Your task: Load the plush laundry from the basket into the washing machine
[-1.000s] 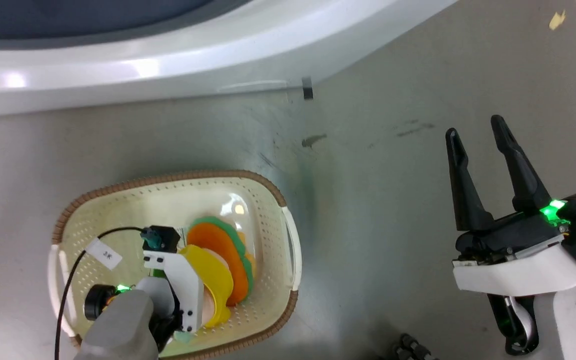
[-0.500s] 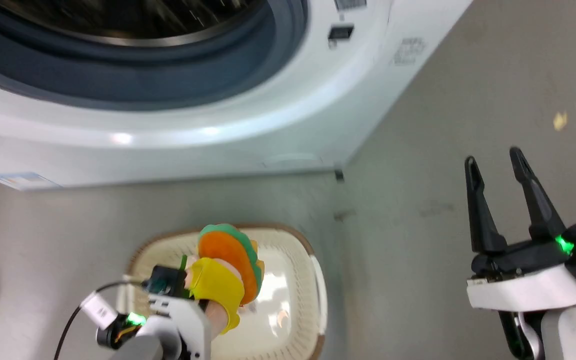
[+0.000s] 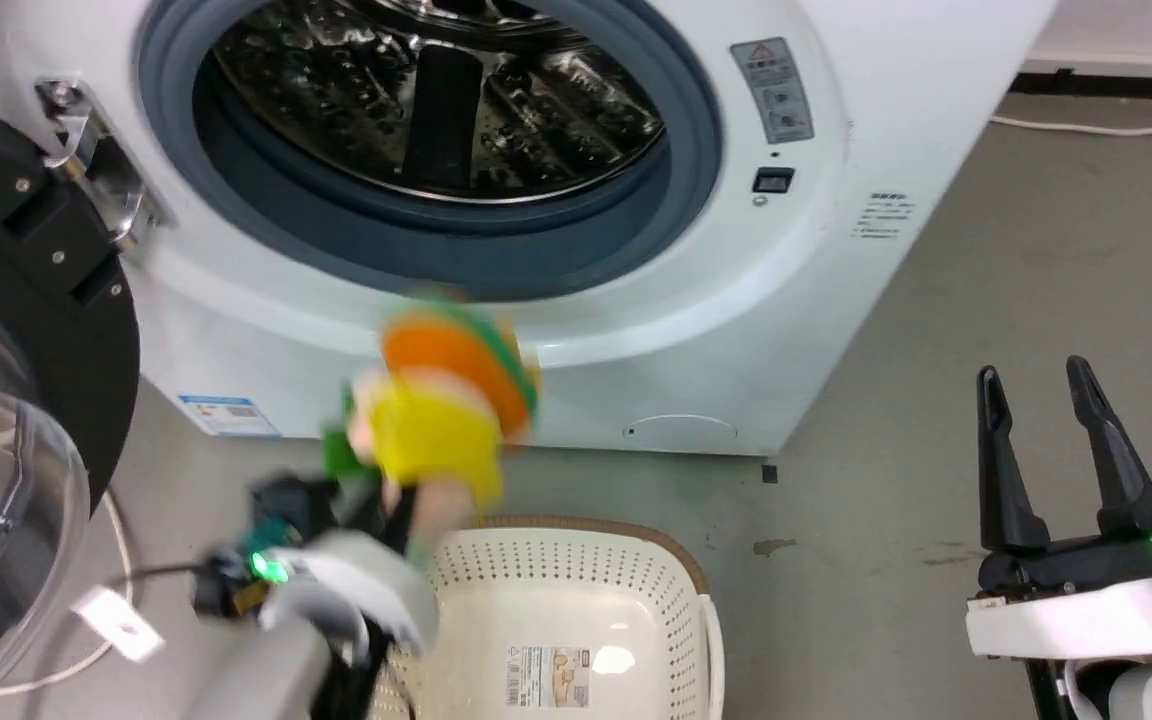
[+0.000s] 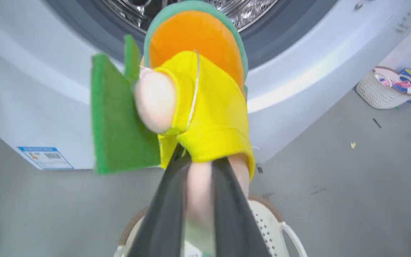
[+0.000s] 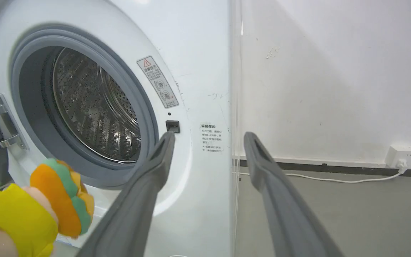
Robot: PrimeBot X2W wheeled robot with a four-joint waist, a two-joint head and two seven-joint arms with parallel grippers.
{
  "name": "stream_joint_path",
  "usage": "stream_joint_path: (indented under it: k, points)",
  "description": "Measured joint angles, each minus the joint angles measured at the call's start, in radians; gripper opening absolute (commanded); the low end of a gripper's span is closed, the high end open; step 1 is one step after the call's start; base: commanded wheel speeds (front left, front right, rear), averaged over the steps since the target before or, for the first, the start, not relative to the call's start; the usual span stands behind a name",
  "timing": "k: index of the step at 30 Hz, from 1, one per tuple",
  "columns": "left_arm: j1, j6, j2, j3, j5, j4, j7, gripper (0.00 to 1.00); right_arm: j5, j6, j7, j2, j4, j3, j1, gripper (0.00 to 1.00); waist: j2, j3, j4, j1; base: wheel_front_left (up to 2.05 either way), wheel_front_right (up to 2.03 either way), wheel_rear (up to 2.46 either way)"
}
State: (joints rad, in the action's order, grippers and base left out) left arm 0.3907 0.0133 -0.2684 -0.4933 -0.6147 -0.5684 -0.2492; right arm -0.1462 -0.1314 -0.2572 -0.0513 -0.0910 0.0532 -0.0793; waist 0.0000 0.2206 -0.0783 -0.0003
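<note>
1. The plush laundry (image 3: 446, 400) hangs in the air at centre-left of the head view. It is above the basket (image 3: 556, 570) and in front of the lower edge of the washing machine's (image 3: 816, 300) opening, and it is blurred there.
2. In the left wrist view the plush (image 4: 205, 107) fills the centre. Its orange, green-edged skirt is uppermost, its yellow top is below that, and a flat green piece (image 4: 120, 117) sits to the left of a pale rounded part.
3. The left pincer (image 4: 200, 171) is clamped narrow on the toy's pale lower end, with one dark finger on each side. In the head view it (image 3: 386, 510) is a blur at the lower left.
4. The basket sits on the floor at bottom centre of the head view. A paper label (image 3: 548, 675) lies on its bottom.
5. The washing machine's door (image 3: 26, 300) stands swung open at the left edge of the head view. The steel drum (image 3: 456, 110) is visible inside the grey ring (image 3: 676, 180) at the upper centre.
6. The right pincer (image 3: 1031, 372) is at the lower right of the head view, well apart from the toy. Its fingers are spread wide with nothing between them.
7. In the right wrist view the pincer (image 5: 209, 135) points at the machine's front right edge, and the plush (image 5: 30, 210) is at the lower left.
8. Another small basket (image 4: 380, 91) stands on the floor at the upper right of the left wrist view.
</note>
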Motion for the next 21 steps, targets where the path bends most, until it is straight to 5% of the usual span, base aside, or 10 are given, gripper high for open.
stream_joint_path:
  k: [7,13,21]
  points:
    - [0.010,-0.037,-0.007,0.146,0.089,0.295,-0.007,0.00,0.000,0.000,0.000,0.000,-0.013,-0.027,-0.014,1.00,0.0000,0.082,-0.018,0.0004,0.00,0.00,0.00]
    - [0.195,-0.035,-0.055,0.165,0.107,0.289,0.057,0.00,-0.011,0.000,0.000,0.000,-0.021,-0.036,-0.058,1.00,0.0000,0.174,-0.053,0.0005,0.00,0.00,0.00]
    - [0.625,0.000,-0.166,0.192,0.123,0.135,0.304,0.00,-0.083,0.000,0.000,0.000,-0.026,-0.057,-0.122,1.00,0.0000,0.350,-0.150,0.0006,0.00,0.00,0.00]
